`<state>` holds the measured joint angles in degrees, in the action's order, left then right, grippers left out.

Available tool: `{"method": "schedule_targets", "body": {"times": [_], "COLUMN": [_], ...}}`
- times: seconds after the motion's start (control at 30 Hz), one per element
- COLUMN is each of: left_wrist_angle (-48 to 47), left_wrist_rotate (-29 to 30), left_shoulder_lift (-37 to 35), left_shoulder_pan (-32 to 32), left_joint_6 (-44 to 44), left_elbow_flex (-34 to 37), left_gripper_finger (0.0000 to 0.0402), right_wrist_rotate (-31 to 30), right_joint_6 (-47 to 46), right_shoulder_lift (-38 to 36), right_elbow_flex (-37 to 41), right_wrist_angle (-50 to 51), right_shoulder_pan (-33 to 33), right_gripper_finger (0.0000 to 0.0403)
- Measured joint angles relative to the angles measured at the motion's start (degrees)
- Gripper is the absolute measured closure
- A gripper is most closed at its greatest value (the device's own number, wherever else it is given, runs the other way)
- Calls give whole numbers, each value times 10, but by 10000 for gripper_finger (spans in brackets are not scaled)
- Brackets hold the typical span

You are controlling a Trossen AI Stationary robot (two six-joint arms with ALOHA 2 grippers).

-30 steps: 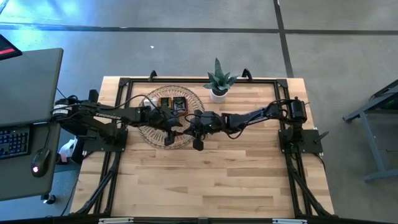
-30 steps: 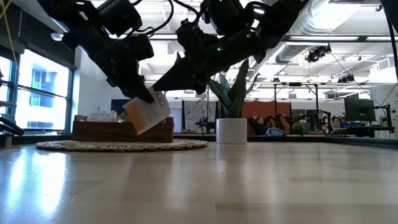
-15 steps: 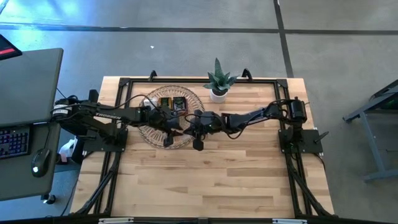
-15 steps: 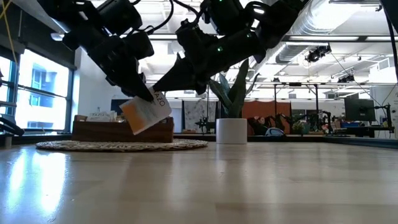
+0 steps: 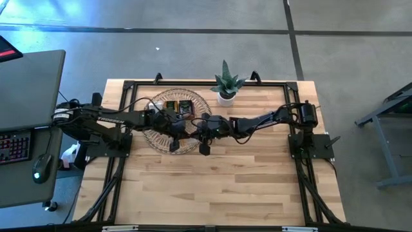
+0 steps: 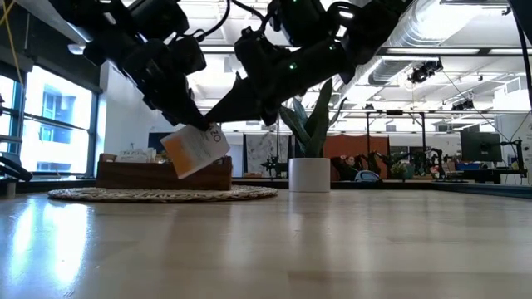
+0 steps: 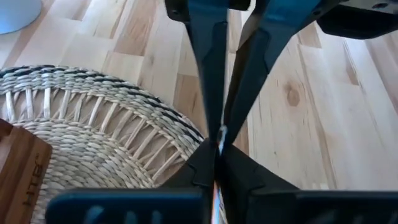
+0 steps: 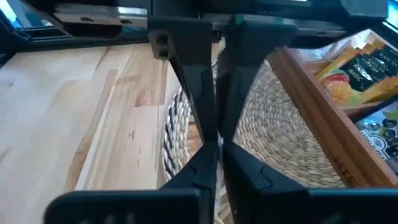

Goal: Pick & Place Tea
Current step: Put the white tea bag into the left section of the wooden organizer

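High view: both hands meet over the woven mat [image 5: 188, 143] beside the tray [image 5: 178, 106]. Low view: left hand [image 6: 193, 123] and right hand [image 6: 218, 115] both pinch one orange-white sachet [image 6: 195, 150], airborne. Release one side first, avoid tearing.

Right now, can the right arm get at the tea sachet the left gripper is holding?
Probably yes: the right gripper already meets the orange-and-white tea sachet held up by the left gripper above the woven mat, with nothing between them.

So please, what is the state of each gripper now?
Left gripper: shut on the orange-and-white tea sachet.
Right gripper: shut on the same sachet.
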<state>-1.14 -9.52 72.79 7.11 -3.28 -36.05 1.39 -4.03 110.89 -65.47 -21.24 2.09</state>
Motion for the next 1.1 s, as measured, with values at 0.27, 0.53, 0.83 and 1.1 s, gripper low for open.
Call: {"method": "schedule_targets", "body": {"times": [0.27, 0.53, 0.83, 1.1], "left_wrist_angle": [-77, -194, -260, -261], "left_wrist_rotate": [15, 124, 301, 410], "left_shoulder_lift": [-47, -216, -513, -625], "left_shoulder_pan": [0, 0, 0, 0], "left_joint_6": [-26, -47, -79, -108], "left_elbow_flex": [1, 0, 55, 164], "left_gripper_finger": [400, 401, 401, 401], "right_wrist_rotate": [0, -3, -15, -14], "right_joint_6": [2, 0, 16, 16], "right_shoulder_lift": [-3, -40, -45, -45], "right_elbow_flex": [0, 0, 0, 0], "right_wrist_angle": [6, 41, 42, -4], "right_shoulder_pan": [0, -7, -26, -21], "right_gripper_finger": [337, 328, 328, 327]}}
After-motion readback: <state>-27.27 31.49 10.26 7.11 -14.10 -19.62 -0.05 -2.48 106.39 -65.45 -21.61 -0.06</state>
